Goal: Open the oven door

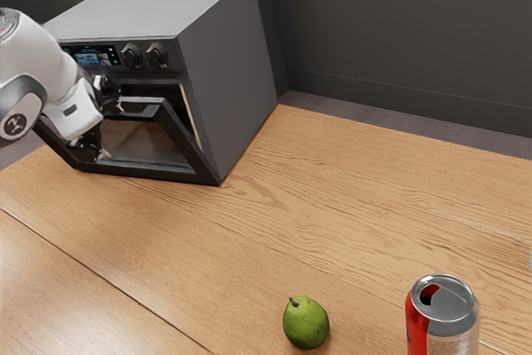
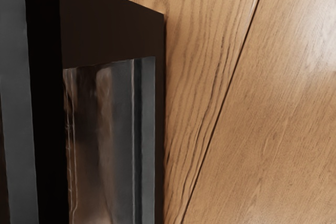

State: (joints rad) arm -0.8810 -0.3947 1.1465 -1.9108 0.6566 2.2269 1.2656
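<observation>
Spreading two dark fingers well apart at the upper part of the oven door, with nothing seen clamped in the gripper. Reaching in from the exterior view's left by way of the white arm, and angled in close to the handle, probably so as to catch the bar or bear on it from the inside. Hard to tell, with the hand partly in front, whether touching the bar or just beside it.

Leaning out from the oven at the far left of the table, lower edge close to the wood and upper edge apart from the front: partly open, short of flat. Tilted that way, most likely, because of a hinge along the bottom. Seems to call for a push outward and down, following the door's arc; could slip off the bar if drawn straight back. In the wrist view, showing the door's glass close by, with bare wood beyond.

Just above the opening, sitting near the upper finger, two knobs and a display: worth clearing if lifting the hand. On the near side, toward the exterior view's right, standing well apart from the door, a green pear and an opened can, unlikely to get in the way.
</observation>
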